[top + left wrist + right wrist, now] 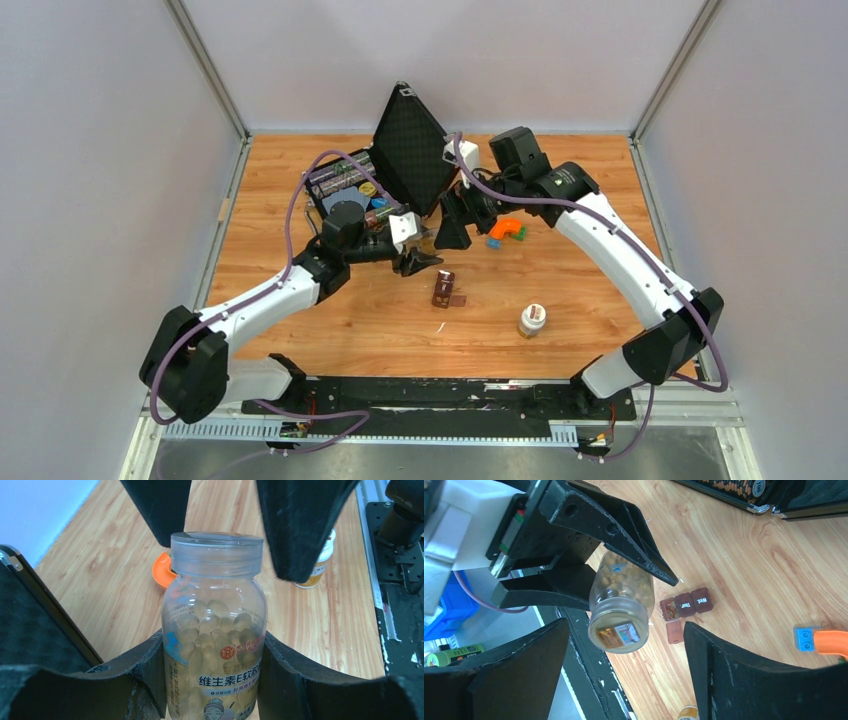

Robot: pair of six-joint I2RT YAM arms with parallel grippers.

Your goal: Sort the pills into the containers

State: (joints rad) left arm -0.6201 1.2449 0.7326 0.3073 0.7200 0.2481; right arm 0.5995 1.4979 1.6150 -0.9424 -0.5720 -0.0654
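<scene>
My left gripper [214, 640] is shut on a clear pill bottle [215, 625] full of yellow softgels, held off the table with its cap [217, 555] on. My right gripper [626, 625] is open, its fingers [300, 525] standing on either side of the cap without touching it. In the top view the two grippers meet mid-table, the left [420, 262] and the right [450, 238]. The containers [445, 290] lie on the wood below them. The right wrist view shows this brown strip [694, 601] with one end lid [674, 631] open and the other two shut.
A large black case [410, 150] stands open at the back, with items in its tray. An orange, blue and green toy [505, 230] lies right of the grippers. A small white-capped bottle [532, 320] stands near the front. A black rail [440, 395] runs along the near edge.
</scene>
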